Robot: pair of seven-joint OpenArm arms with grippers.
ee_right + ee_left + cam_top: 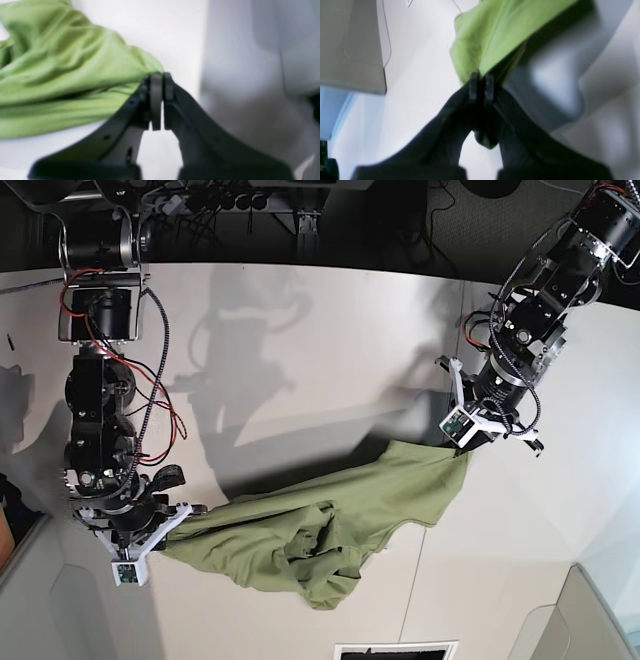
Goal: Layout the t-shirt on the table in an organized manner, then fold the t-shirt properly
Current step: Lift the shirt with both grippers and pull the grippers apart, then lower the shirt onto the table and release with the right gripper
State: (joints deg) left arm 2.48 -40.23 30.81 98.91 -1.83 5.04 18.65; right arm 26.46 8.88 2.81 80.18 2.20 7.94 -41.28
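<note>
Left wrist view: the left gripper [481, 86] is clamped on a shirt [492, 32] edge running to the upper right. Right wrist view: the right gripper [159, 85] pinches cloth at its tips (blurry), shirt at left. Base view: both arms reach down, the shirt stretched between them above the table [300, 360].

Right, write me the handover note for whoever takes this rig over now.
Left gripper: shut on the t-shirt, pinching one edge, lifted off the table.
Right gripper: shut on the t-shirt at the opposite end, lifted off the table.
T-shirt: stretched between the two grippers, the middle sagging and bunched in wrinkles near the front of the table.
Done: both ends gripped, shirt partly pulled out.
Left: spread it flat and smooth on the table, then do all the folds. No fold made yet.
</note>
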